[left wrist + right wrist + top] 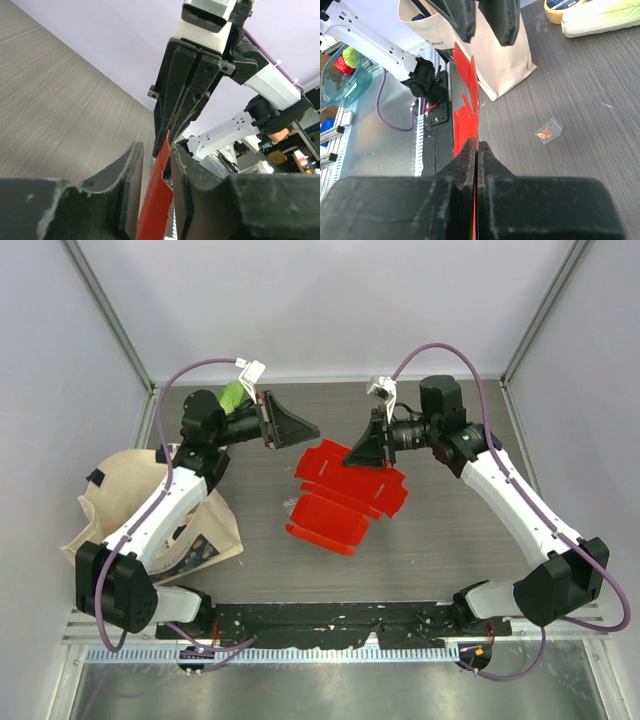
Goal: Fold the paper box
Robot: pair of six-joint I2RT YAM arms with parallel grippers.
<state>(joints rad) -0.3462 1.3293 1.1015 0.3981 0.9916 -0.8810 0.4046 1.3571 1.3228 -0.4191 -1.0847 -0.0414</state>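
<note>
Paper box [340,500], bright red and half unfolded, is held up in the air above the middle of the surface [450,530]. The right gripper [358,452] holds the far right flap, and its fingers [470,160] are pressed together on the thin red edge. The left gripper [305,430] stands at the far left corner. Its fingers [125,175] are on both sides of the red sheet, but whether they squeeze it I cannot tell. The two grippers are near each other, tips facing. Grey wood-grain surface shows to the right of the box and beyond it, up to the pale walls [320,300]. A beige tote bag [110,510] lies at the left, apart from the box, with a small clear packet [547,132] near it.
</note>
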